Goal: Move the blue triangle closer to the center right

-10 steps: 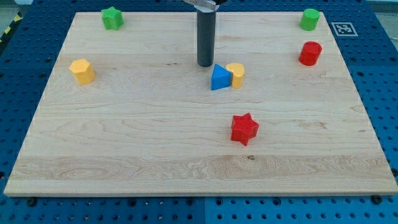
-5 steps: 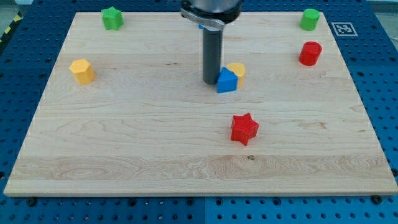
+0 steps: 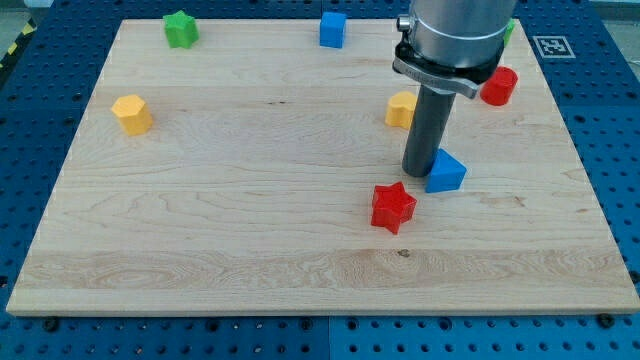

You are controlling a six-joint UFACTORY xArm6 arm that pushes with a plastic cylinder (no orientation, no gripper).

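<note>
A wooden board (image 3: 200,220) lies on a blue pegboard table (image 3: 620,150). The arm has no gripper; it ends in a dark rod, and my tip (image 3: 419,173) touches the board just left of the blue triangle (image 3: 445,171), pressed against it. Taking the blue triangle as landmark: a red star (image 3: 393,207) sits just below-left, a yellow block (image 3: 402,109) above-left, a red block (image 3: 499,86) above-right, a blue cube (image 3: 332,29) far above-left, a green star (image 3: 181,28) and another yellow block (image 3: 132,114) far left.
</note>
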